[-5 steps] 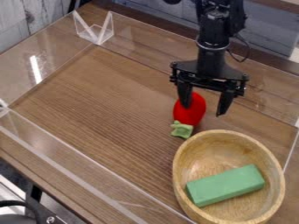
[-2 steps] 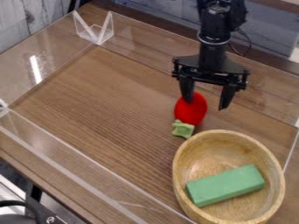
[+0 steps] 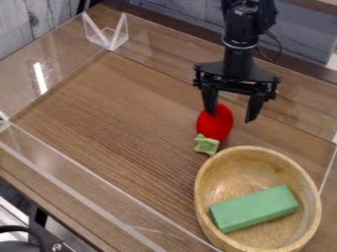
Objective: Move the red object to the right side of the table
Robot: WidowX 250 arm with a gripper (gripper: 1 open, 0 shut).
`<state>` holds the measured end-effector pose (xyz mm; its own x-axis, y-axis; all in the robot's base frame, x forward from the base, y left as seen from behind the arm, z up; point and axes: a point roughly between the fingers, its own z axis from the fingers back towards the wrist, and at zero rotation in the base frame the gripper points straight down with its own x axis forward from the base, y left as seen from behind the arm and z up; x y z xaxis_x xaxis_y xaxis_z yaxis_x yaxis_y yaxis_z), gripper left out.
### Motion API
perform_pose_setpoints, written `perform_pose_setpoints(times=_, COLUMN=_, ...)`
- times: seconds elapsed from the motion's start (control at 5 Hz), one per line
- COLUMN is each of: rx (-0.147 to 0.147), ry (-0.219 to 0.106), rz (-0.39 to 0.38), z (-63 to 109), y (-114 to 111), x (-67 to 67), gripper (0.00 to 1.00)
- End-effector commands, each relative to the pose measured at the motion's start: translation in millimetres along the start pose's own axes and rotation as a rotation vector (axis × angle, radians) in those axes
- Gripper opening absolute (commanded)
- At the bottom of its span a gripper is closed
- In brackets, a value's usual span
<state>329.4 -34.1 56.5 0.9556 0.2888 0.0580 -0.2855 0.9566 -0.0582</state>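
Spread wide, with nothing between the tips of the pincer (image 3: 237, 103). Just below its left-hand finger in view, the red strawberry (image 3: 215, 122), lying on the table (image 3: 118, 118) above the wooden bowl (image 3: 211, 202). Apparently at the approach stage; next, probably closing on the strawberry.

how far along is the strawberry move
Nothing looks finished: the red strawberry lies on the table, just above the wooden bowl's upper-left rim in the picture. In hand is the approach, with the open gripper right at the strawberry, no lift visible. Left: grasping, carrying right and releasing.
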Motion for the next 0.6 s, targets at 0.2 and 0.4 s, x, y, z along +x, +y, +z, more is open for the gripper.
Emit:
perform_pose_setpoints(times=0.2, rx=-0.004, ry=-0.028, rz=0.016, z=-1.1, y=1.3, x=7.9, gripper=0.00)
perform_pose_setpoints(times=0.4, rx=-0.010, ry=-0.049, rz=0.014, z=10.4, y=-2.0, x=9.2, gripper=0.00)
